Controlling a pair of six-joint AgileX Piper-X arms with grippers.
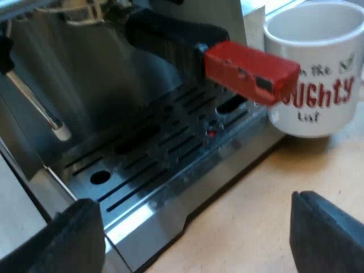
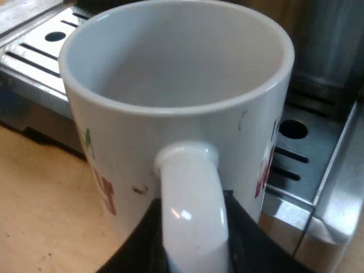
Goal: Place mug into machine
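Observation:
A white mug [image 1: 318, 74] with red lettering is upright and empty, close beside the corner of the espresso machine's slotted drip tray [image 1: 159, 153]. I cannot tell whether it touches the wooden table. My right gripper [image 2: 193, 244] is shut on the mug's handle [image 2: 190, 193], with dark fingers on both sides of it. The mug [image 2: 170, 74] hides part of the drip tray [image 2: 307, 153] behind it. My left gripper [image 1: 196, 227] is open over the table before the tray, holding nothing.
The metal holder is locked into the machine's front, its dark handle ending in red [image 1: 250, 71] above the tray and near the mug's rim. A steam wand [image 1: 40, 108] hangs at the tray's far side. Wooden table [image 1: 256, 199] lies before the machine.

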